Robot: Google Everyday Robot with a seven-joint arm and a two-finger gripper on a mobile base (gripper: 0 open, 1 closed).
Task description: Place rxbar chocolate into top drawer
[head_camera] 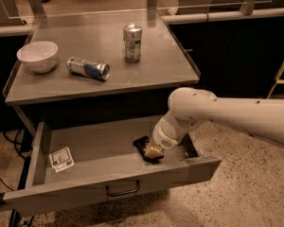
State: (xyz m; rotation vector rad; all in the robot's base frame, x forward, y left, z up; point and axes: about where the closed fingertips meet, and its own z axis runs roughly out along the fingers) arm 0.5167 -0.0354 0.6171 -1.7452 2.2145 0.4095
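The top drawer (85, 148) is pulled open below the grey table; a small white sticker (61, 159) lies at its left. The rxbar chocolate (142, 144) is a small dark bar inside the drawer, right of centre, low near the drawer floor. My gripper (153, 152) is down inside the drawer, right at the bar's near right end and touching it. The white arm comes in from the right and hides part of the bar and the drawer's right side.
On the table top (156, 65) stand a white bowl (37, 56) at the left, a silver can lying on its side (88, 69) and an upright silver can (132, 43). The drawer's dark pull handle (122, 189) is on its front. Speckled floor surrounds the table.
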